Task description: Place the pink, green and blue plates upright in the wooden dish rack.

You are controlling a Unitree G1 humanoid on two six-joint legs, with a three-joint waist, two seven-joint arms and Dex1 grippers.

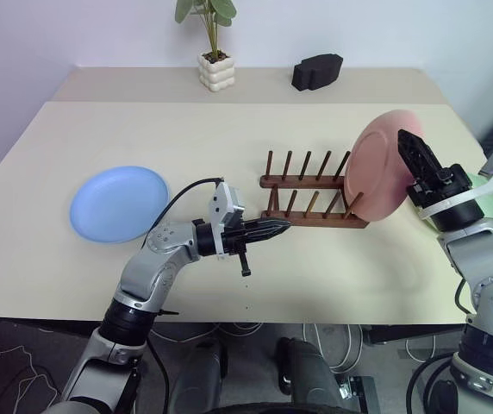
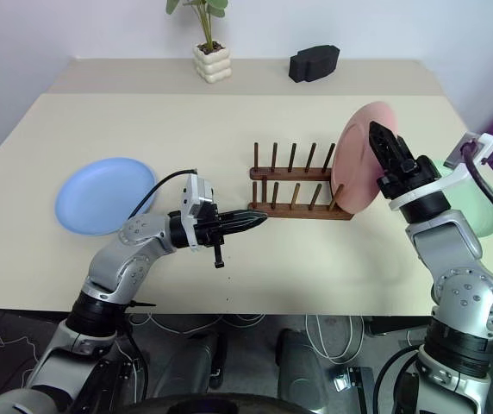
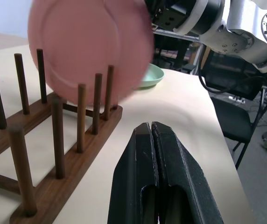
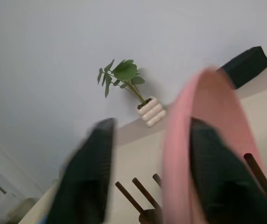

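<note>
Pink plate [image 1: 383, 166] stands upright at the wooden dish rack's [image 1: 311, 200] right end, my right jaws spread astride its rim, left jaws pressed together

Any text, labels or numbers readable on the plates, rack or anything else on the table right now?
None readable.
Pink plate, blue plate, green plate: plain, no markings.
Rack: bare wood, no label.
Plant pot and black object at the table's far edge: no visible text.
</note>
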